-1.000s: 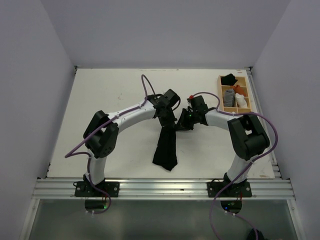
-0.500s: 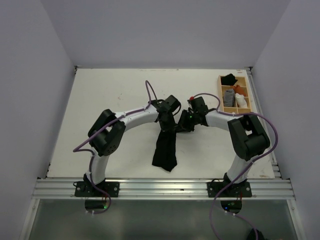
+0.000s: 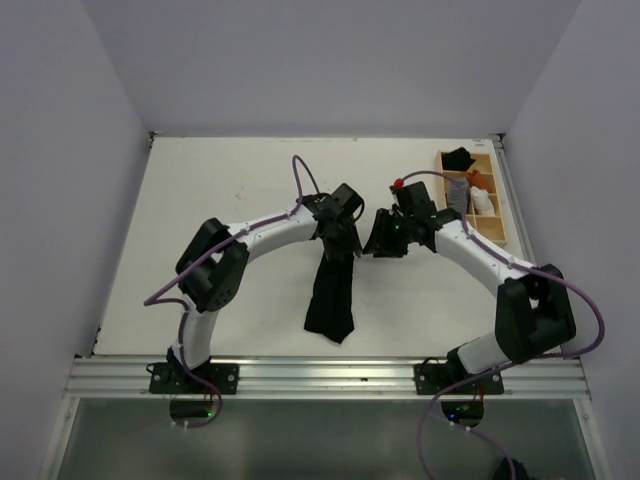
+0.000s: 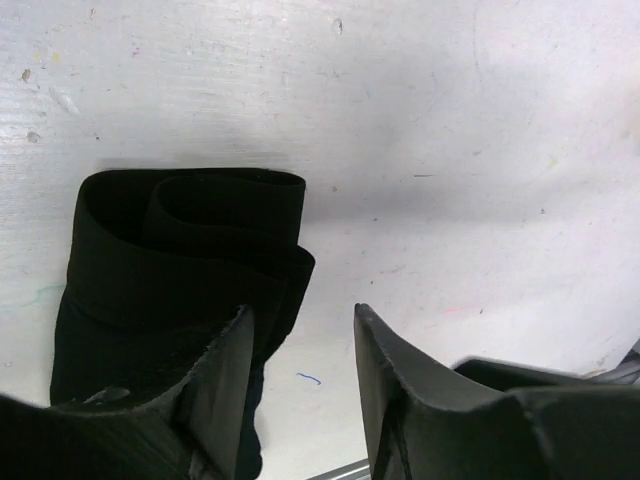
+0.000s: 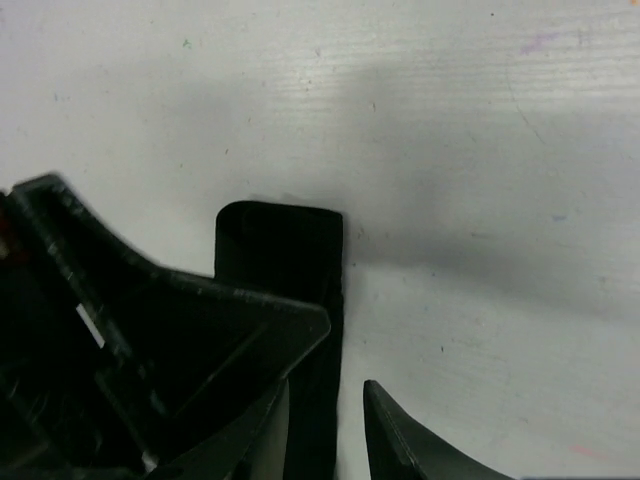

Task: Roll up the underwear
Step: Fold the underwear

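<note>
Plainly, the black underwear (image 3: pixel 331 295) lies as a long folded strip on the white table (image 3: pixel 200 200) between the two arms, its far end doubled over (the left wrist view shows the fold clearly). The left gripper (image 4: pixel 302 330) stands parted around the cloth's edge at that end, holding nothing. The right gripper (image 5: pixel 345 370) is partly open too; it is raised just to the right of the cloth, with nothing between its fingers.

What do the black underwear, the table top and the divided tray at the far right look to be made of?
The underwear: soft matte black fabric, probably stretch knit; it lies in limp folded layers. The table top: hard white board, painted or laminated, faintly grained and scuffed. The tray: likely pale bare wood, going by its tan colour and thin partitions.
</note>
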Robot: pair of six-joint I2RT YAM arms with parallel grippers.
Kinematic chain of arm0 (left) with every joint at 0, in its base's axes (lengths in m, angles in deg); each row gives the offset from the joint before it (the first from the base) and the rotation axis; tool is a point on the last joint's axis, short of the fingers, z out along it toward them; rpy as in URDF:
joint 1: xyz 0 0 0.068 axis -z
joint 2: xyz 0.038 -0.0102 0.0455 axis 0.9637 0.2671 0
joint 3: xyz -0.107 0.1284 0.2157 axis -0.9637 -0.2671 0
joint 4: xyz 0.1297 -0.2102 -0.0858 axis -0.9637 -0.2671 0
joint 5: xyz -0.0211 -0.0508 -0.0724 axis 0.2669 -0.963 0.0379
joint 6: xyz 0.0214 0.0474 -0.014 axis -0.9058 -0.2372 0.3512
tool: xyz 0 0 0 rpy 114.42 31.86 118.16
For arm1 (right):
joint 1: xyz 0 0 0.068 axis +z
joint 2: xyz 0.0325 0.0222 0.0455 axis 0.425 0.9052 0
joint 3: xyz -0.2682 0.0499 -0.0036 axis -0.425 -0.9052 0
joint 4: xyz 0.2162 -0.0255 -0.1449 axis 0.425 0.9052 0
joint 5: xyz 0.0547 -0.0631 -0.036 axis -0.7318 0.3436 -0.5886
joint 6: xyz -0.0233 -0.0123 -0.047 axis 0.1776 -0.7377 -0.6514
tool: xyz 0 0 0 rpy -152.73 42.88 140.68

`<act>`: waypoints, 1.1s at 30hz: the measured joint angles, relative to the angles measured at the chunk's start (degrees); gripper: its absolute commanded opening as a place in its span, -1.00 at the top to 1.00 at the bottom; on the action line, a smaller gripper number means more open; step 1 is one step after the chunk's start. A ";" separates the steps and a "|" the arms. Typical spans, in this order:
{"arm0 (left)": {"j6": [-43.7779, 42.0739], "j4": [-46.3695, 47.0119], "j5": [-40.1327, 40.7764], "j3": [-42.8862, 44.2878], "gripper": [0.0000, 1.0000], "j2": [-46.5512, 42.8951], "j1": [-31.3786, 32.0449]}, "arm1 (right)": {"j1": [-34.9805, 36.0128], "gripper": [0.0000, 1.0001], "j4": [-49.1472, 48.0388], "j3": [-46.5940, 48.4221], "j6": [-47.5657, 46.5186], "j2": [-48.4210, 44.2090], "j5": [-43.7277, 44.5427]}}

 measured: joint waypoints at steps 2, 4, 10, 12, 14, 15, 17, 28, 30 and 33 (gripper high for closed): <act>-0.15 0.02 -0.39 0.55 -0.09 0.00 -0.22 | -0.15 0.20 2.43 0.00 -0.09 -3.43 0.85; -1.07 0.07 -0.90 0.92 -0.14 -0.15 -0.63 | -0.20 0.19 3.85 -0.15 0.13 -6.51 1.03; -8.90 0.63 -3.89 2.10 -0.21 -2.03 -2.54 | -0.20 0.19 5.62 -2.71 1.31 -12.50 0.87; -13.94 0.48 -6.47 3.45 -0.13 -2.69 -3.89 | -0.20 0.20 5.86 -3.85 1.55 -13.22 0.26; -19.71 0.37 -9.44 5.97 0.21 -2.69 -5.77 | -0.24 0.20 5.75 -5.27 1.64 -13.68 -0.90; -22.77 -0.11 -11.06 7.50 0.25 -2.60 -7.08 | -0.24 0.19 5.60 -6.21 1.64 -13.92 -1.51; -30.47 -0.66 -14.88 10.99 0.22 -2.08 -9.92 | -0.24 0.18 5.38 -8.55 1.64 -14.86 -2.58; -63.58 2.54 -30.53 12.20 0.12 2.45 -14.91 | -0.20 0.04 0.50 -10.51 3.48 -11.91 -6.43; -64.83 3.04 -30.73 10.01 0.11 3.02 -14.47 | 0.13 0.03 -0.96 -8.02 3.91 -7.58 -6.47; -64.52 5.35 -29.53 4.15 0.08 2.93 -14.38 | 1.16 0.02 -2.51 -4.00 4.46 -1.38 -6.40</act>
